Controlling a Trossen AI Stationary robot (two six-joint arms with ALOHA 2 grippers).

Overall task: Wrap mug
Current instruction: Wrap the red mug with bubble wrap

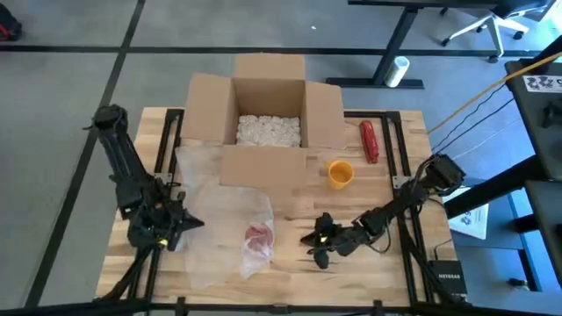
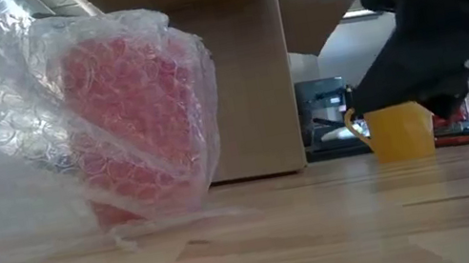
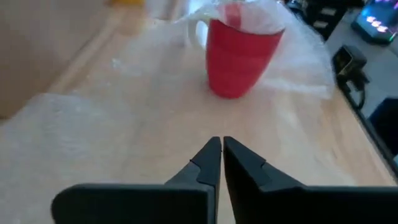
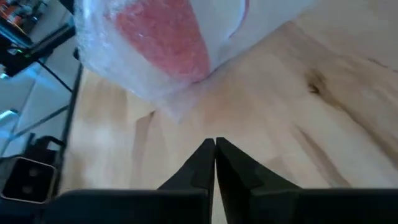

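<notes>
A red mug stands on the table's near middle, on a sheet of clear bubble wrap. Part of the wrap is folded over the mug and covers its right side. The mug's left side and white handle are bare. My left gripper is shut over the sheet's left part, left of the mug. My right gripper is shut just right of the wrapped mug, low over bare wood. Nothing is between either pair of fingers.
An open cardboard box with white filler stands at the table's far middle. A yellow mug and a red object lie right of it. Bare wood shows between the yellow mug and the near edge.
</notes>
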